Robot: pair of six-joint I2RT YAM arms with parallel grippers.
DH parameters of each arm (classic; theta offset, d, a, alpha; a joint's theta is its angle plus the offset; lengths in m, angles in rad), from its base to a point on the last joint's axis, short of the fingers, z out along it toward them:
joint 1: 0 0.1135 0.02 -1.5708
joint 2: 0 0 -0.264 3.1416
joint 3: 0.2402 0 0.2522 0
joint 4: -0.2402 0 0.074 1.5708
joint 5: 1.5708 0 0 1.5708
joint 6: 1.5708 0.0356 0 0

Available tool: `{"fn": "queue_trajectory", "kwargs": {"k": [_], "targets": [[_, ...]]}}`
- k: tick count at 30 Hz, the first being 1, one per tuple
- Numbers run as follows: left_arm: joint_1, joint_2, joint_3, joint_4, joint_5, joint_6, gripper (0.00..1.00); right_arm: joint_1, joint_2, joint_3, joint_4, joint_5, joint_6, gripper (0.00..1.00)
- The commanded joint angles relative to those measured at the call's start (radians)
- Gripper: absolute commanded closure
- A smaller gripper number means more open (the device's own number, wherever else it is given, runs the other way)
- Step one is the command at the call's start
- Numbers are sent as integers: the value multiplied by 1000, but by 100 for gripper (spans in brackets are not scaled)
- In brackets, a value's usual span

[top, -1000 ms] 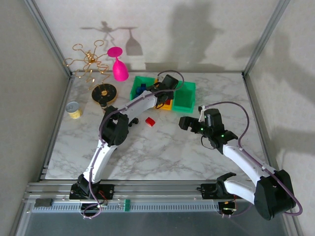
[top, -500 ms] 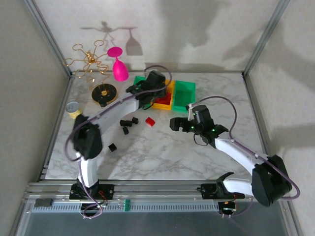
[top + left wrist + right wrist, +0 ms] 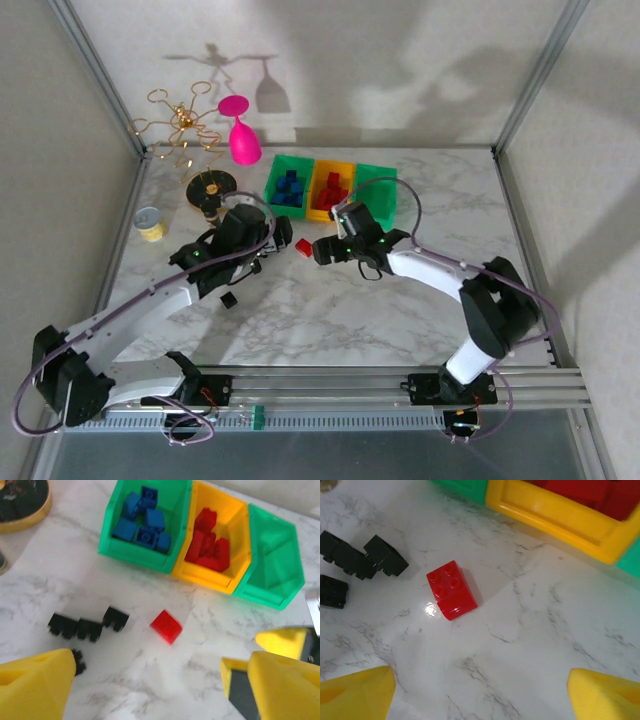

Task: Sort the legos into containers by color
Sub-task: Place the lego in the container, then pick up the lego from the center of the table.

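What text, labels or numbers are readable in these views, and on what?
No readable text in any view.
Tin can: label too small to read.
Black disc: marks on its face blurred, unreadable.
Red lego: no legible lettering on the studs.
Left green bin, yellow bin, right green bin: plain walls, no labels.

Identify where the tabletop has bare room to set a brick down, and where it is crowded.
Free: the marble between the red brick and the near rail, and the strip right of the right green bin. Crowded: around the black bricks by the left hand.
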Motion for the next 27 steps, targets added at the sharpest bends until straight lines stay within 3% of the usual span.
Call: {"fn": "queue_trajectory", "kwargs": {"k": [1,4,11,22,27], "targets": [[5,-67,-56,-65,24,-37,3,13,80,72,-11,24,-90,13],[2,-106,-98,-84,50,-45,0,25,167,146,-26,16,-132,20],[2,-222,-237,1,63,-114,0,35,320,279,-56,32,-186,21],[5,-221,-276,4,9,-164,0,35,461,393,-76,-35,-206,31],[5,-202,-285,-2,-7,-195,0,43,490,415,-81,-17,-206,41]]}}
